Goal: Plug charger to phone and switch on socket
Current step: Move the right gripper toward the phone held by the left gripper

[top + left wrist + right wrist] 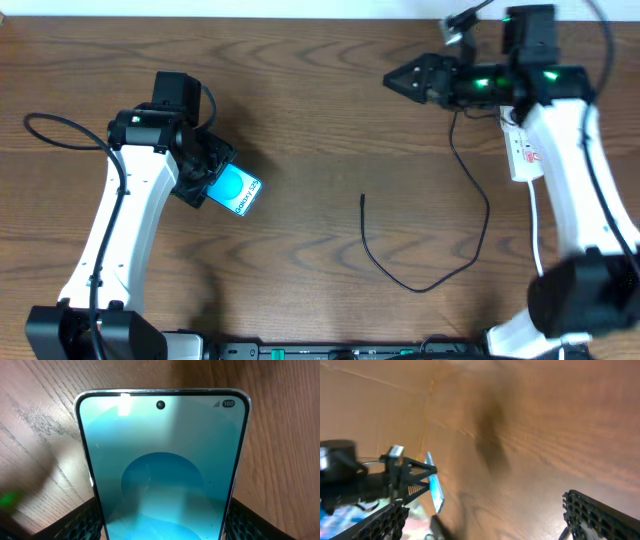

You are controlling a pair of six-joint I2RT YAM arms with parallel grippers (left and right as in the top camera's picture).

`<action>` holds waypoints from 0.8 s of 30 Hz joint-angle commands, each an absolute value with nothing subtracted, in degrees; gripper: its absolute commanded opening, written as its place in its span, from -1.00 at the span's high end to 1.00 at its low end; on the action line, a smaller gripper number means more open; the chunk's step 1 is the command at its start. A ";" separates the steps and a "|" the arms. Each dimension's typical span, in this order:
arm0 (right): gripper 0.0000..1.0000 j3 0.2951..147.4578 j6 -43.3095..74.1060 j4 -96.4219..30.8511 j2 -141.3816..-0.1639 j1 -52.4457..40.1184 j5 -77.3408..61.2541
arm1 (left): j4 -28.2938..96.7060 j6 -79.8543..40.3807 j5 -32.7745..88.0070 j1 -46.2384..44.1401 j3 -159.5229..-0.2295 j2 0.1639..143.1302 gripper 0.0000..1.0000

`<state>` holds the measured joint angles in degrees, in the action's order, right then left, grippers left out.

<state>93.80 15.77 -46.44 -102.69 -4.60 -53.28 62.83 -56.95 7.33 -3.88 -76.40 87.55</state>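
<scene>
Phone (233, 190): turquoise screen facing up with "Galaxy S25" text, held up at a slant above the left half of the desk (300, 120).
Left claw (212, 178): pinching the phone across its width, with a black finger (85, 522) on each long edge. The end with the camera hole points away from the claw.
Charger (487, 215): thin black cable loose on the desk, to the right of the phone. Its plug tip (362, 198) is the part nearest the phone, but lies well apart from it and nothing touches it.
Socket (524, 155): white power strip with red marks, far right of the phone and beyond the cable, partly hidden under the right arm.
Right claw (392, 80): fingers spread wide and gripping nothing, well to the right of the phone, tips pointing towards the phone's side of the desk.
</scene>
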 commanded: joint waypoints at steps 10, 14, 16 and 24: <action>-0.97 94.72 17.61 -45.12 -115.28 -15.31 -60.60 | 62.81 -57.69 6.81 -3.95 -76.93 86.98 0.86; -0.97 94.72 16.69 -44.03 -115.31 -18.11 -60.55 | 62.81 -57.69 6.81 -3.95 -76.93 86.98 0.85; -0.97 94.72 16.69 -43.88 -115.31 -19.35 -60.31 | 62.83 -57.69 6.81 -3.95 -76.93 86.98 0.85; -0.98 94.72 16.67 -43.92 -115.31 -21.78 -56.71 | 62.81 -57.69 6.81 -3.95 -76.93 86.98 0.85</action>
